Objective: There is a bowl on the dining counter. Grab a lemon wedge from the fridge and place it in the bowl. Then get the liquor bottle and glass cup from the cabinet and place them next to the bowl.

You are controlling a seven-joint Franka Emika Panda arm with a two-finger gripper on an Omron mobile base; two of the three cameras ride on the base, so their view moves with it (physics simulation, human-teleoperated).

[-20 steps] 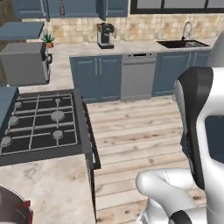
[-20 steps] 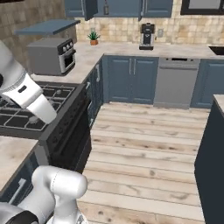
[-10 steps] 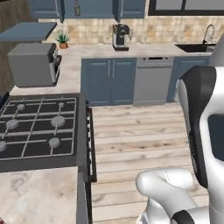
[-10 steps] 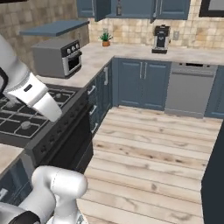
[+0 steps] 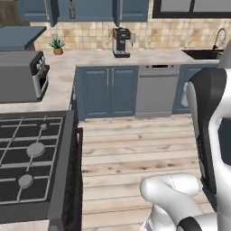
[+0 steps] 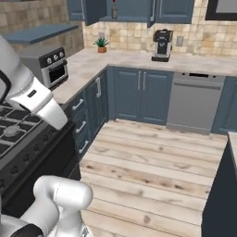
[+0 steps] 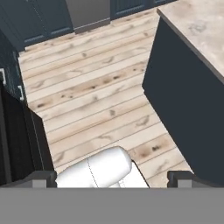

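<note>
You're over plank wood floor (image 7: 100,92), dining counter (image 7: 197,26) marbled top at hand view's right, cabinet (image 5: 92,9) open, liquor bottle (image 5: 71,9) inside, label unreadable, gripper (image 7: 113,179) fingers spread, empty.

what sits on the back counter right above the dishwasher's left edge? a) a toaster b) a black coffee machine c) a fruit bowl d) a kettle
b: a black coffee machine stands on the back counter against the tiled wall, just left of the grey dishwasher; the right base view shows it too, with a small potted plant further left.
</note>
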